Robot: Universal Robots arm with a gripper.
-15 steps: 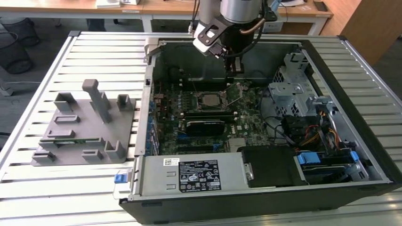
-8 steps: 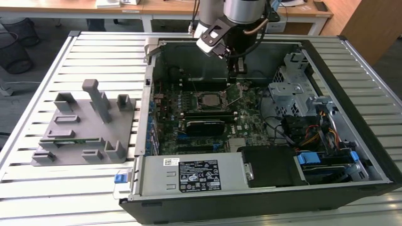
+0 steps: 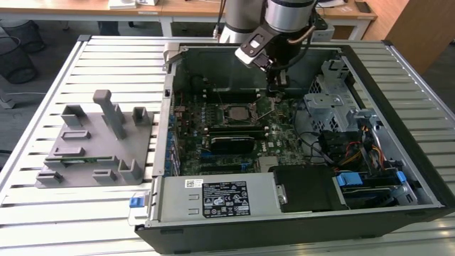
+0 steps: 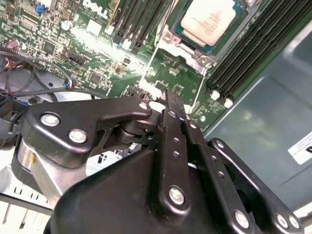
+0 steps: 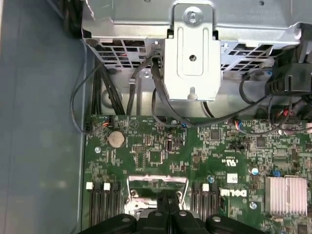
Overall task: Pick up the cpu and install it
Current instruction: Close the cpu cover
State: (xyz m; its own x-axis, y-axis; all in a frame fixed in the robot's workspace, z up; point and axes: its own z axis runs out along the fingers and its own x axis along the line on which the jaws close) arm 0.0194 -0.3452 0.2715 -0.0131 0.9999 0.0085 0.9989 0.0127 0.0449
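we see the cpu (image 4: pixel 209 19) already lying flat in its socket (image 3: pixel 238 113) on the green board (image 3: pixel 284 130) – its pale silver top shows plainly in the second wrist view, with dark memory slots (image 4: pixel 253 44) running along beside it. in the exterior view the socket sits near the middle of the board, inside the open computer case (image 3: pixel 419 160).

the claw (image 3: pixel 275 92) reaches down into the case just beyond the socket, toward the exterior view's right of it. in the second wrist view the claw (image 4: pixel 168 97) has its two black fingers (image 4: pixel 173 131) pressed together, and we see nothing between them. it holds no chip and is apart from the cpu. in the first wrist view the claw (image 5: pixel 168 197) has its tips right at a hinged metal frame (image 5: pixel 156 180) that stands raised off the board – we cannot tell whether they touch it.

beyond the frame in the first wrist view we see a round battery (image 5: pixel 116 139) on the board, black cables (image 5: pixel 156 97), and a silver metal bracket (image 5: pixel 192 53).

the case rests on a slatted table (image 3: pixel 71 224). on the exterior view's left, close beside the case, stands a grey plastic stand (image 3: pixel 99 144) with a thin green memory stick (image 3: pixel 80 159) lying in it.
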